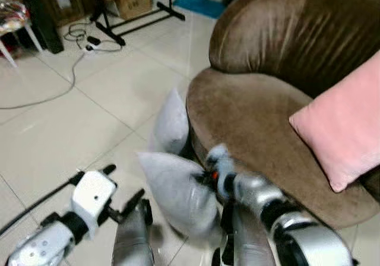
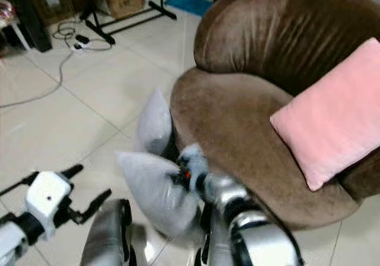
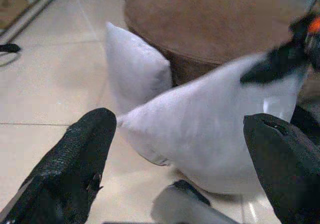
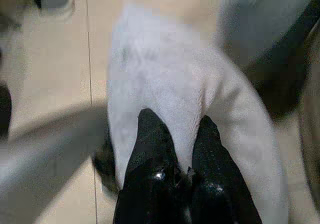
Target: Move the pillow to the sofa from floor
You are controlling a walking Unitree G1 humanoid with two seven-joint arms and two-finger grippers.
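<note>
Fingers of your right gripper [image 4: 185,149] are pinched together on a small fold of the grey pillow [image 1: 178,192], and that fold is all that holds it; the fabric bunches between the two black tips while the rest of the cushion hangs away from them, toward the tiled floor [image 1: 71,135]. Whether its lowest corner is off the tiles you cannot tell from these views. My worry is the thinness of that bite: if you swing hard, I'd expect the cloth to slide out of the pinch and the pillow to drop back beside the robot's legs. Just past the gripper rises the front edge of the brown sofa [image 1: 249,117], and the pillow's bulk sits below the seat's rim, so a sideways move without lift first would likely drag it against the upholstery and peel it loose. A second grey pillow [image 1: 172,123] leans against the sofa's base just beyond the held one, near enough that a sweeping arc may knock it over or snag it. Your left gripper [image 3: 180,149] hovers on the other side of the held pillow with its fingers spread wide, gripping nothing, close enough to take a supporting hold, but also close enough to bump the cushion if it drifts in. Further along the seat, well beyond your right gripper, a pink pillow [image 1: 344,123] leans on the backrest; aim short of it.
</note>
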